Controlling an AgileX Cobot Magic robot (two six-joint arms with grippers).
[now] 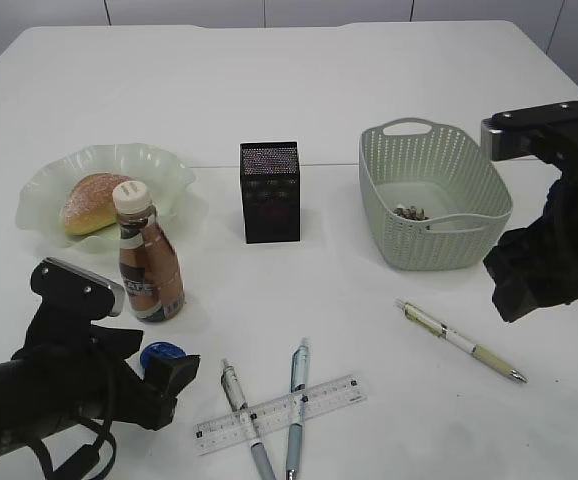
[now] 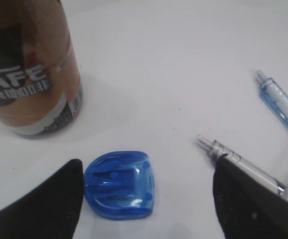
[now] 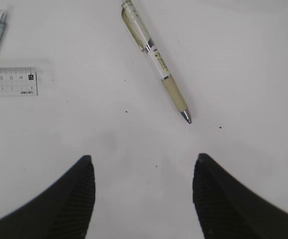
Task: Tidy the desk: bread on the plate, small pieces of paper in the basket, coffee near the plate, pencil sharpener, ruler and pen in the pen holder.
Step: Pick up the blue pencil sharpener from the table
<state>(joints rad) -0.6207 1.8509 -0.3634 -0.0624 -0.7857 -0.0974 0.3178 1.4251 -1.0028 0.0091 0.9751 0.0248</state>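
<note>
Bare table lies between pen holder (image 1: 269,191) and basket (image 1: 433,195); near the front, the coffee bottle (image 1: 149,255), sharpener (image 2: 120,184) and crossed pens under the ruler (image 1: 280,413) crowd the left

A white table (image 1: 389,80) is seen; a pale green wavy plate (image 1: 164,165) is shown with golden-brown bread (image 1: 91,200); brown is seen on the coffee bottle (image 1: 149,265), capped cream; the pen holder (image 1: 269,192) is black mesh; the basket (image 1: 434,195) is sage-green weave; the pencil sharpener (image 2: 119,184) is translucent blue; the ruler (image 1: 281,412) is clear with black markings.
</note>
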